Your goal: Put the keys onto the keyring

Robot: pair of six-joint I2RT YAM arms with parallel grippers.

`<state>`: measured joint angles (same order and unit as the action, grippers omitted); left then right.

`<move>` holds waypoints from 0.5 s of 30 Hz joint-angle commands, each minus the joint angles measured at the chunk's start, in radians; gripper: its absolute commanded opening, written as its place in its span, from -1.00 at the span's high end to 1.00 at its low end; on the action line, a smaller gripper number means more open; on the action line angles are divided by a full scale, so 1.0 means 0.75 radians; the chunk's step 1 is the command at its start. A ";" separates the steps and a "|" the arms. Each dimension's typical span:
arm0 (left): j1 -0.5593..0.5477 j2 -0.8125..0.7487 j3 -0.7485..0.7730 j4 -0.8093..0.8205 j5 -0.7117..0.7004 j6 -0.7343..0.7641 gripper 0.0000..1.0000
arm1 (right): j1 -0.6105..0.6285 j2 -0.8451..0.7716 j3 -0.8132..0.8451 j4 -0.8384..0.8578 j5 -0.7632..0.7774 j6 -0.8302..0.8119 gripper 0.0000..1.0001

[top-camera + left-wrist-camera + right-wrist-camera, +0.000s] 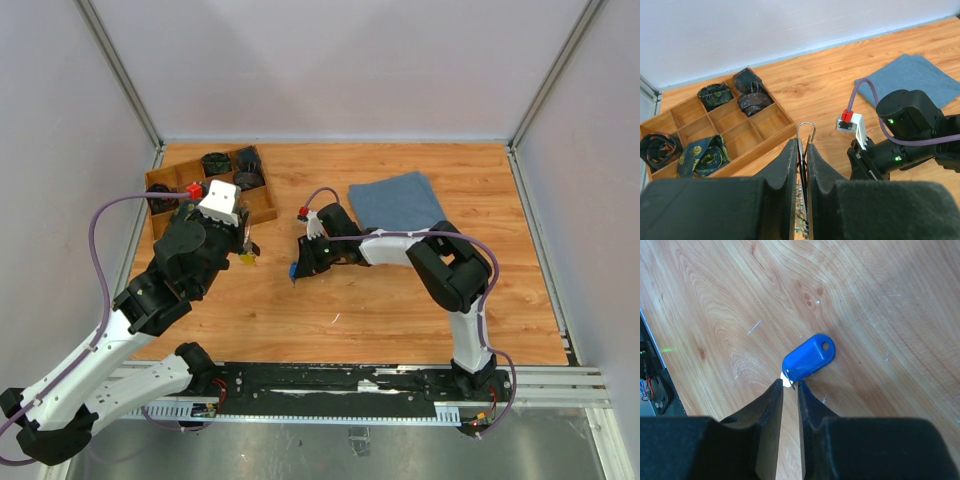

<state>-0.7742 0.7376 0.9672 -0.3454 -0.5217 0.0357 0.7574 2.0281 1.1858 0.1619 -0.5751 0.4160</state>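
My left gripper (246, 243) (803, 145) is shut on the keyring (799, 134). Its thin silver wire loop sticks up past the fingertips, and small keys hang in the slit between the pads. A yellow key head (247, 259) shows just below that gripper from above. The bright blue key (808, 357) (292, 270) lies low over the wood floor. My right gripper (791, 384) (300, 262) is closing its narrow jaws on the key's pale metal end, right at the fingertips. The duller blue-grey key does not show on its own.
A wooden compartment tray (262, 205) (760, 145) with rolled ties stands at the back left, close behind my left gripper. A folded blue cloth (398, 200) (912, 75) lies at the back, right of centre. Grey walls enclose the table.
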 commanded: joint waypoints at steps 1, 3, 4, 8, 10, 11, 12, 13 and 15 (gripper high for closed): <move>0.009 -0.014 0.050 0.052 0.004 -0.014 0.99 | -0.010 0.033 0.020 0.043 -0.024 0.015 0.62; 0.008 -0.014 0.050 0.050 0.004 -0.013 0.99 | -0.010 0.034 0.020 0.046 -0.025 0.014 0.65; 0.008 -0.015 0.052 0.050 0.003 -0.013 0.99 | -0.012 0.033 0.020 0.046 -0.024 0.014 0.67; 0.008 -0.011 0.057 0.045 0.003 -0.013 0.99 | -0.012 0.021 0.018 0.054 -0.027 0.009 0.84; 0.008 -0.012 0.060 0.040 0.002 -0.015 0.99 | -0.011 -0.002 0.019 0.047 -0.026 -0.010 0.95; 0.008 -0.013 0.062 0.037 0.002 -0.017 0.99 | -0.011 -0.022 0.022 0.028 -0.020 -0.032 0.99; 0.008 -0.012 0.064 0.035 0.002 -0.018 0.99 | -0.011 -0.048 0.019 0.008 -0.007 -0.059 0.99; 0.009 -0.012 0.066 0.031 0.006 -0.022 0.99 | -0.010 -0.095 0.007 -0.010 0.014 -0.084 0.99; 0.008 -0.010 0.071 0.024 0.013 -0.028 0.99 | -0.011 -0.189 -0.028 -0.039 0.060 -0.150 0.99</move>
<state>-0.7742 0.7376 0.9718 -0.3477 -0.5209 0.0288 0.7570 2.0209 1.1851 0.1581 -0.5724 0.3992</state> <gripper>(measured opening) 0.127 0.010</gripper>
